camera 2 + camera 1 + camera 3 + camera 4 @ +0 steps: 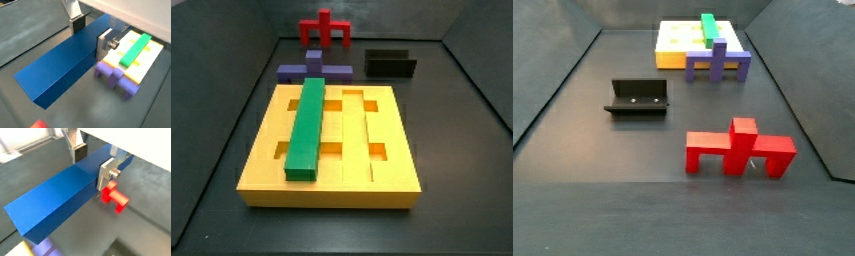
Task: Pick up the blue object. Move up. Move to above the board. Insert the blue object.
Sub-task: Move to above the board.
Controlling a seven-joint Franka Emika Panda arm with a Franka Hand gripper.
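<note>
Gripper: the gripper (93, 162) showed only in both wrist views (92, 32); neither side view caught it.
Jaw state: the jaws were closed onto the blue object (57, 199), one silver finger (106, 174) flat against one long face, the other finger (73, 147) against the opposite face.
Blue object: it ran lengthwise between the fingers and reached well beyond them toward the camera (63, 68); it was clear of the dark floor, which lay below it.
Below the bar: in a wrist view the red piece (115, 196) lay just beside the bar's edge; in a wrist view the purple piece (115, 78) and the board (148, 60) lay to the same side.
Board: the yellow slab (394, 165) lay flat on the floor with the green bar (307, 123) seated in one long groove.
Purple piece: just off the board's end (718, 61).
Fixture: it stood apart from the board (637, 97).
</note>
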